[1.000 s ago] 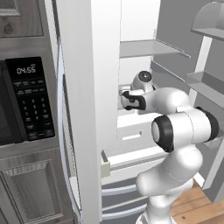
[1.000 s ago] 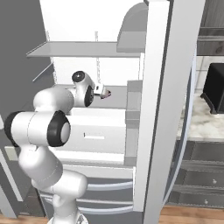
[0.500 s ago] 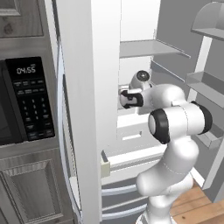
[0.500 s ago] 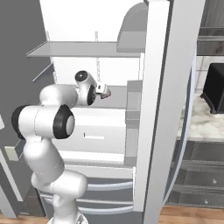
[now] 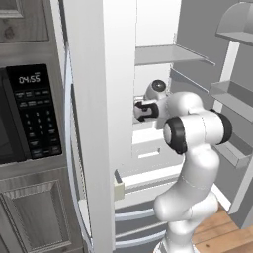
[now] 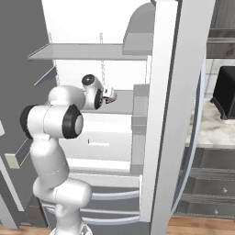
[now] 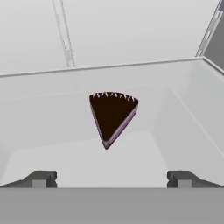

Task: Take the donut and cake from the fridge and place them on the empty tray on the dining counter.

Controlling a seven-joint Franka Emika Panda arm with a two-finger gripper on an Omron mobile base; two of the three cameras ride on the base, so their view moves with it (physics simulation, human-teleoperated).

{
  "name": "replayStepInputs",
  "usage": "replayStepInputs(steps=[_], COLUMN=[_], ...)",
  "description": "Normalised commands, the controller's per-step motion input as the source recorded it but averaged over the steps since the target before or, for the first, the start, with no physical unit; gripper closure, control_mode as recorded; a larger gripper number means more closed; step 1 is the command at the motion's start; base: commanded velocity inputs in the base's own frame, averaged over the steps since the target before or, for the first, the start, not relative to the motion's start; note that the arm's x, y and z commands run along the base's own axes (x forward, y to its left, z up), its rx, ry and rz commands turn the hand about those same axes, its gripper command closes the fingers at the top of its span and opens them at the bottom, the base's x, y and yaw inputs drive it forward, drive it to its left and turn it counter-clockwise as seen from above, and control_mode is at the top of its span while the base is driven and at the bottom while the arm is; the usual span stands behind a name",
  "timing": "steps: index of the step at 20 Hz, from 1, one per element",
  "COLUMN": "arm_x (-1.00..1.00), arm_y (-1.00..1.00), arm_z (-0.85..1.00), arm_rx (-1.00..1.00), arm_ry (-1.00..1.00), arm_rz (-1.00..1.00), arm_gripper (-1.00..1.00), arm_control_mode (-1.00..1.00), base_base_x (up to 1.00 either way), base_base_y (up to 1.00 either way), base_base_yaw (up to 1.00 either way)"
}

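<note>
In the left base view, the black microwave (image 5: 27,118) with its keypad sits at the far left, and just right of it the fridge (image 5: 99,99) stands with its doors swung wide. The white door edge rises as a tall slab between the microwave and the arm. Beyond that edge the interior opens up: one shelf (image 5: 165,53) above the arm, with free room under it, and the drawer fronts below. The arm reaches in under that shelf, and the gripper (image 5: 138,109) is partly hidden behind the door edge.

In the right base view the gripper (image 6: 111,95) points toward the interior, with the right door edge a broad upright close to its right.

The hand view shows one cake (image 7: 113,116), a dark wedge with its point toward the camera, lying on a clear glass shelf, with the white floor and walls of a drawer seen through it below. The gripper (image 7: 111,179) stands spread wide, holding nothing; the two fingertips (image 7: 41,178) flank the cake from short of it, with bare shelf between.
</note>
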Motion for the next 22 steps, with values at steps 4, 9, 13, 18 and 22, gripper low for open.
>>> replayStepInputs(steps=[4,9,13,18,22], arm_x=[0.30,0.27,0.29,0.28,0.28], arm_y=[0.00,0.00,0.00,0.00,0.00], arm_z=[-0.08,-0.17,-0.26,-0.23,-0.11], arm_rx=[0.00,0.00,0.00,0.00,0.00], arm_ry=[0.00,0.02,0.03,0.02,0.00], arm_rz=[0.00,0.00,0.00,0.00,0.00], arm_gripper=[-1.00,-1.00,-1.00,-1.00,-1.00], arm_control_mode=[-1.00,-1.00,-1.00,-1.00,-1.00], base_base_x=[0.00,0.00,0.00,0.00,0.00], base_base_y=[0.00,0.00,0.00,0.00,0.00], base_base_yaw=[0.00,0.00,0.00,0.00,0.00])
